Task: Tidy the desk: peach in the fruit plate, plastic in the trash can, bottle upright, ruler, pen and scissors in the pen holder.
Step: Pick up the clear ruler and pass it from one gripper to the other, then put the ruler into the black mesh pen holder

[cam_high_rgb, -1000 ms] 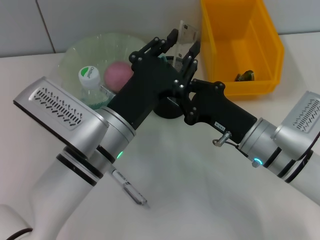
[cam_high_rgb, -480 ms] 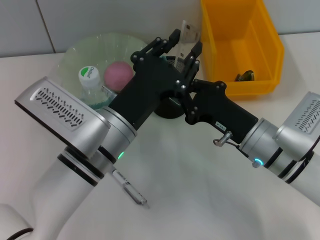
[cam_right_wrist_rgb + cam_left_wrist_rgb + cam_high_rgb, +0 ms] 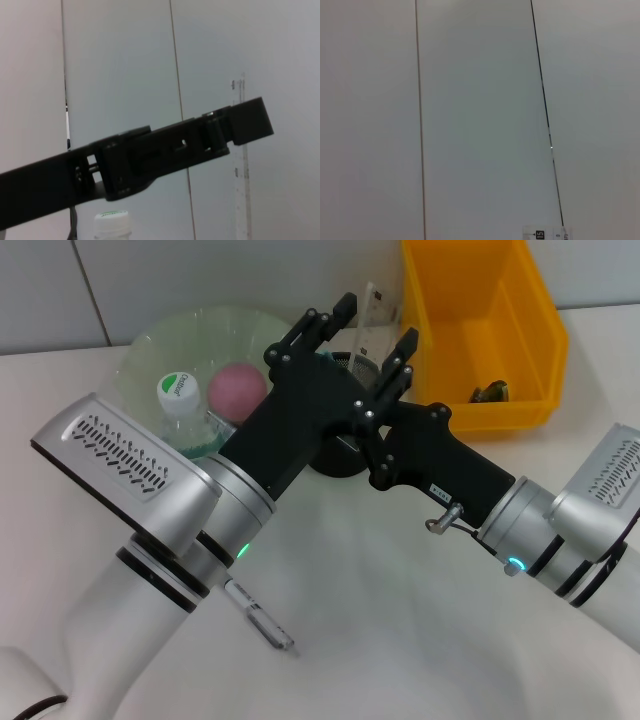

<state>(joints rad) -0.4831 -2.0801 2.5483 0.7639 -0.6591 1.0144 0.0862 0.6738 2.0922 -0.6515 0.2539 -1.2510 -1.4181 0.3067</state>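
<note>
- Looking from head: both grippers over black holder [image 3: 335, 455]; right gripper closed, left gripper fingers spread, ruler [image 3: 375, 315] standing between them, gripped by the right gripper. Peach [image 3: 236, 388] in plate [image 3: 150, 345], bottle [image 3: 180, 400] upright, pen [image 3: 258, 617] on desk.
- Left wrist: wall, ruler tip [image 3: 546, 233].
- Right wrist: ruler [image 3: 241, 165] upright, bottle cap [image 3: 112, 224].
</note>
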